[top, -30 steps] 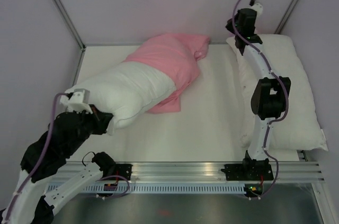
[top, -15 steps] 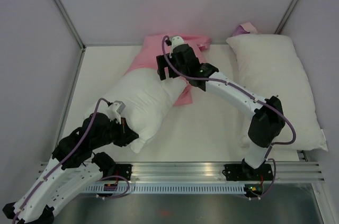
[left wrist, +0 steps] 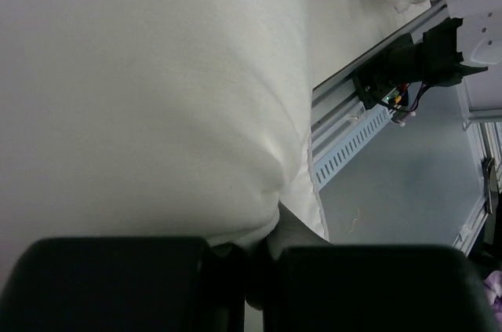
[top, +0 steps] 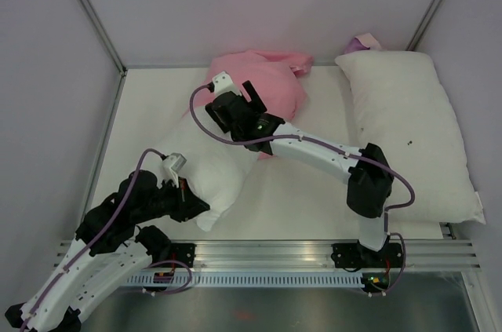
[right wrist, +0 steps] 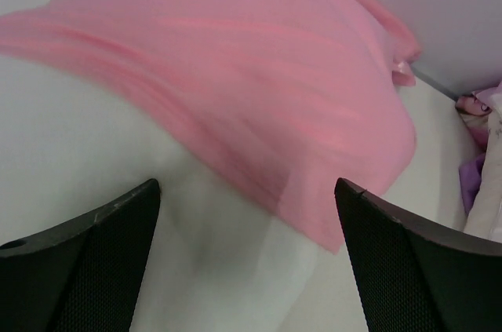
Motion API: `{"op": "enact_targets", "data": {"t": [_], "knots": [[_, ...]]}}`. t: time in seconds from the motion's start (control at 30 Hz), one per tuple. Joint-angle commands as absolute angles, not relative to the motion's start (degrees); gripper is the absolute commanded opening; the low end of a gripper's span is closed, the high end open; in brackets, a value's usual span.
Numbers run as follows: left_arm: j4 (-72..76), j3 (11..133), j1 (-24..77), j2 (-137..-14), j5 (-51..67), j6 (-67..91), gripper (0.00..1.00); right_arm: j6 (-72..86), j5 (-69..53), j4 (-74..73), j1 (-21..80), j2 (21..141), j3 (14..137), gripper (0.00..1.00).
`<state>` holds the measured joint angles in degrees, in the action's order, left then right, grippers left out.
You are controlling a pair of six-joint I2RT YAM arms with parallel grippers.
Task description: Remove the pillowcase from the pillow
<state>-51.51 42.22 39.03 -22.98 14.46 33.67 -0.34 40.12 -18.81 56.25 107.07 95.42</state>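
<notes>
The pink pillowcase (top: 271, 81) lies bunched at the back of the table and still covers the far end of the white pillow (top: 216, 179). The pillow's near part lies bare, angled toward the front left. My left gripper (top: 192, 205) is shut on the pillow's near corner; in the left wrist view the white pillow (left wrist: 141, 96) fills the left half of the frame, its corner pinched in my left gripper (left wrist: 245, 273). My right gripper (top: 241, 104) hovers open over the spot where the pillowcase (right wrist: 259, 73) meets the pillow (right wrist: 94, 159). Nothing lies between its fingers (right wrist: 86, 261).
A second white pillow with small dark specks (top: 408, 128) lies along the right side. A purple cloth (top: 362, 40) sits at the back right corner. The metal rail (top: 274, 255) runs along the near edge. Walls enclose the table on three sides.
My right arm swung from the back right over to the pillow and its gripper opened. My left gripper pulled the pillow toward the near edge, baring more of it.
</notes>
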Motion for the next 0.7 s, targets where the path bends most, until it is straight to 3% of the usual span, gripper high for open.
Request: {"op": "enact_targets", "data": {"t": [0.0,0.1,0.2,0.23,0.3,0.33,0.43,0.67], "knots": [[-47.4,42.2,39.3,-21.6,21.4,36.6,0.02,-4.1,49.1,-18.3,54.9,115.1,104.0,0.98],[-48.2,42.6,39.3,-20.7,22.7,36.7,0.02,-1.9,47.6,-20.7,52.6,121.5,112.0,0.93],[-49.0,43.2,39.3,-19.6,23.7,36.8,0.02,-0.3,46.5,-20.3,49.7,125.8,116.4,0.74],[-49.2,43.3,39.3,-19.1,24.5,36.8,0.02,-0.2,45.7,-19.2,48.8,127.0,117.0,0.58],[-49.5,43.1,39.3,-18.6,26.1,36.7,0.02,3.0,44.7,-18.7,45.8,128.1,118.9,0.38],[-49.9,43.0,39.3,-18.3,26.7,36.7,0.02,3.9,43.4,-18.5,44.5,129.1,120.5,0.20],[-52.9,44.5,39.3,-17.8,27.2,35.6,0.02,7.5,40.0,-17.8,39.1,130.8,122.3,0.00],[-67.2,57.5,39.3,-15.2,13.6,35.9,0.02,9.2,34.4,-15.0,23.6,135.8,129.8,0.00]]}}
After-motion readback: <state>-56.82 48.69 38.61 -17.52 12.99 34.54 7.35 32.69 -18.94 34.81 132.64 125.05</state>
